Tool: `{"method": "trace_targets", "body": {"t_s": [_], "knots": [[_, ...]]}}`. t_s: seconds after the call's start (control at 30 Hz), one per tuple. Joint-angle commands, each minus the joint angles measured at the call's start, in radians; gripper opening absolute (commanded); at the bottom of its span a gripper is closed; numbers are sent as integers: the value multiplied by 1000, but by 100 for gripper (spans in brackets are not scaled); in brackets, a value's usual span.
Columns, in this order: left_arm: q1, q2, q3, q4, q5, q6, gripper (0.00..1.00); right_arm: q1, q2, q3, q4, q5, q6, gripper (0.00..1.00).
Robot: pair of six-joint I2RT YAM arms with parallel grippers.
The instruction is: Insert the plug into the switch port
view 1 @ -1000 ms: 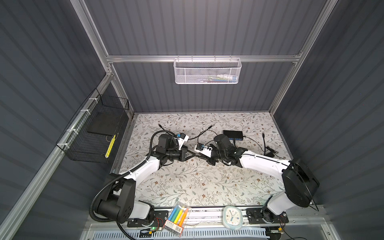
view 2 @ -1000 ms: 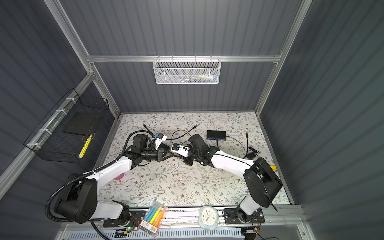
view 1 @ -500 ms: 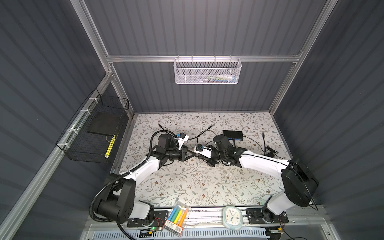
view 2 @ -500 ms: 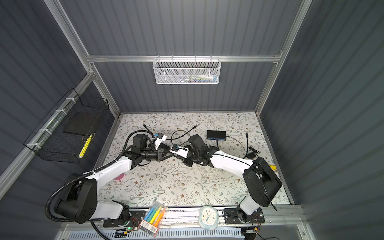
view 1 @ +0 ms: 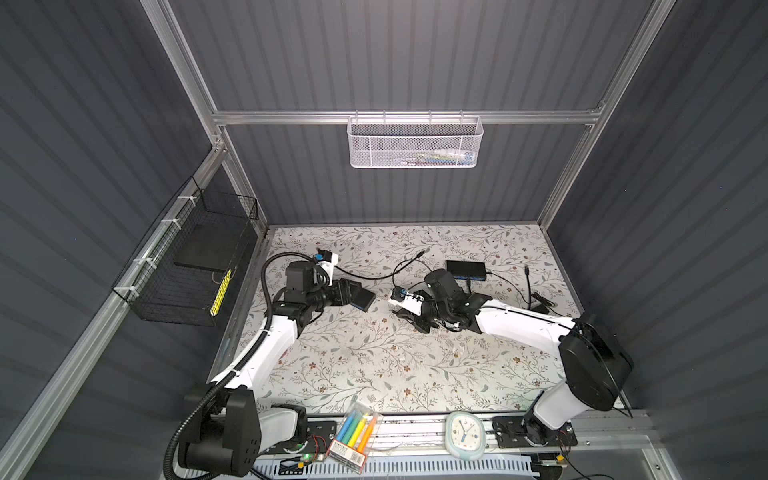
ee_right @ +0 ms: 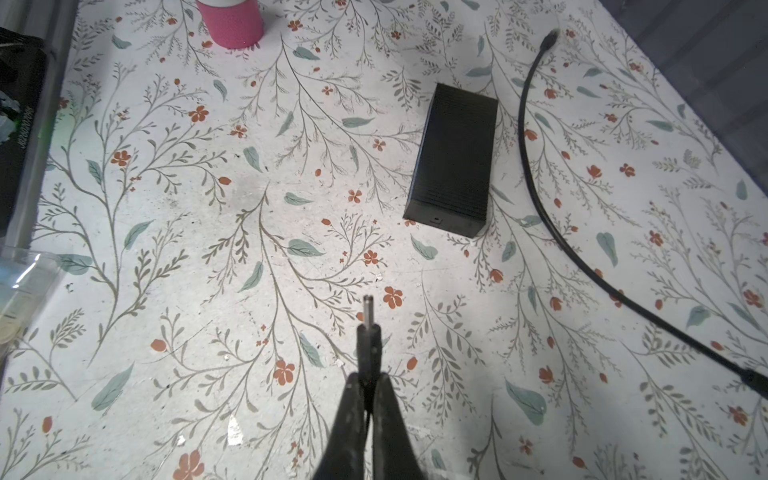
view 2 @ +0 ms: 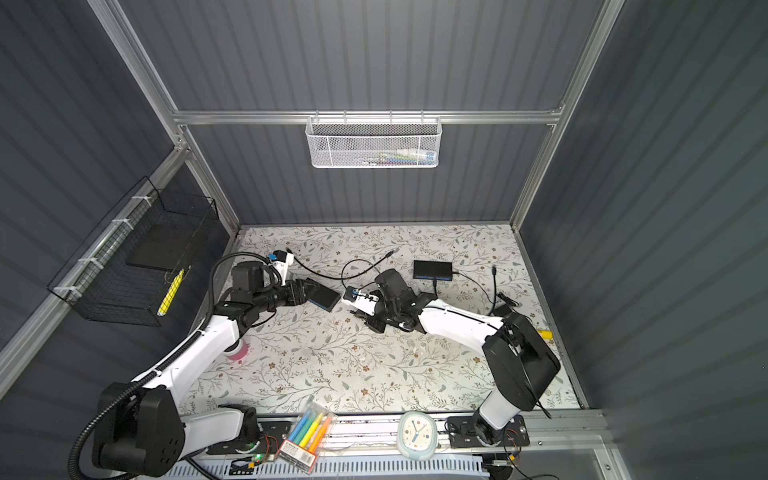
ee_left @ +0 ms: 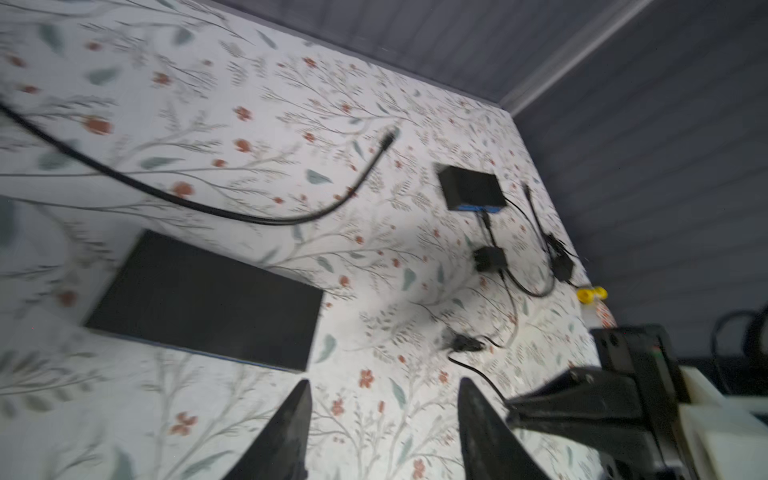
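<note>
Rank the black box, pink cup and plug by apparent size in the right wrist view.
1. black box
2. pink cup, cropped by the frame edge, so unsure
3. plug, smallest though nearest the camera, pinched in the right claw

Black switch (view 1: 361,298) on floral mat (view 1: 415,374), just beside left gripper (view 1: 349,290); right gripper (view 1: 409,319) near.

The switch (ee_right: 453,158) and plug (ee_right: 369,340) were seen as black, the tabletop (ee_right: 208,257) white, printed with red flowers, the cup (ee_right: 230,18) pink.
</note>
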Motion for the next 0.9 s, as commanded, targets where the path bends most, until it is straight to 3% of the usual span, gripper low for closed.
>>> {"method": "trace_targets", "body": {"t_s": [0.0,0.37,0.77,0.87], "knots": [[10,92,72,-83,-182,29,57,7,46,44,-73,62,25,0],[50,411,244,-70,-357,115,59,16,270,285,-204,108,96,0],[79,646,493,-189,-240,243,65,10,489,514,-318,66,44,0],[81,692,522,-205,-276,257,64,9,522,554,-324,60,38,0]]}}
